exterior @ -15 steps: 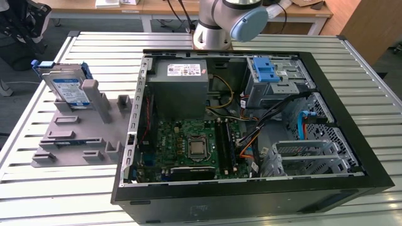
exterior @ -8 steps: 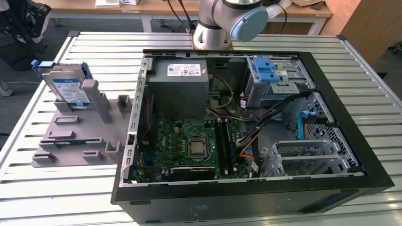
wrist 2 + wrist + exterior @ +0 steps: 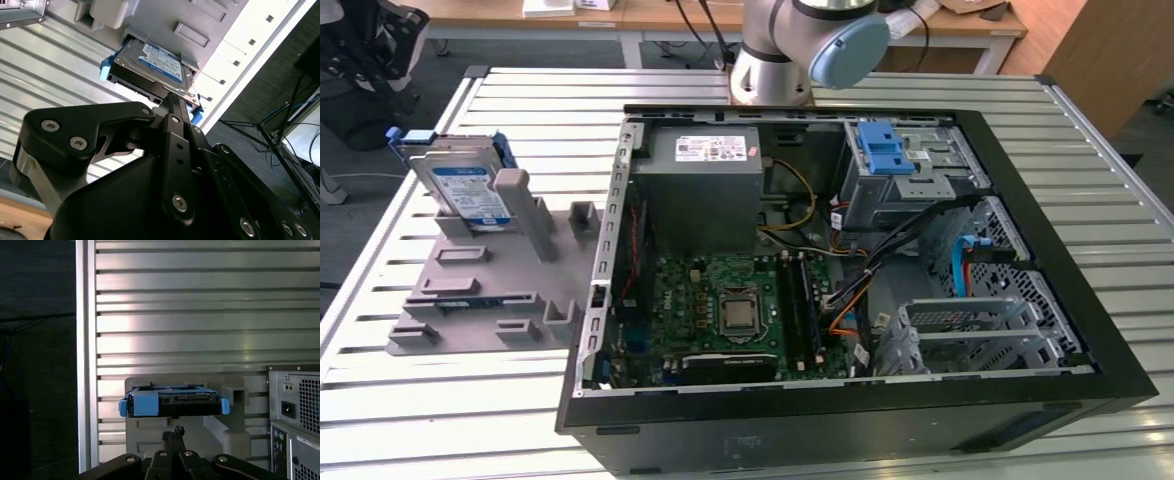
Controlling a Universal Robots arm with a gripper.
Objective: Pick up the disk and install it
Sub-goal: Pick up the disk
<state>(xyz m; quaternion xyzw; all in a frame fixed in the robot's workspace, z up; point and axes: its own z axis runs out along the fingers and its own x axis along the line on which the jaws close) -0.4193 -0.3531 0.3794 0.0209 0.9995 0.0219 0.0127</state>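
In the exterior view the disk [image 3: 464, 185] stands upright in a grey holder [image 3: 480, 290], at about ten o'clock from the open computer case [image 3: 854, 425]. The first wrist view shows it edge-on with its blue frame, and the second wrist view shows its label face. In both wrist views the gripper [image 3: 173, 432] has its fingers pressed together, holding nothing, close to the disk's edge.

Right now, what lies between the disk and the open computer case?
In the exterior view, the disk stands in a grey holder; the holder's upright posts lie between it and the case.
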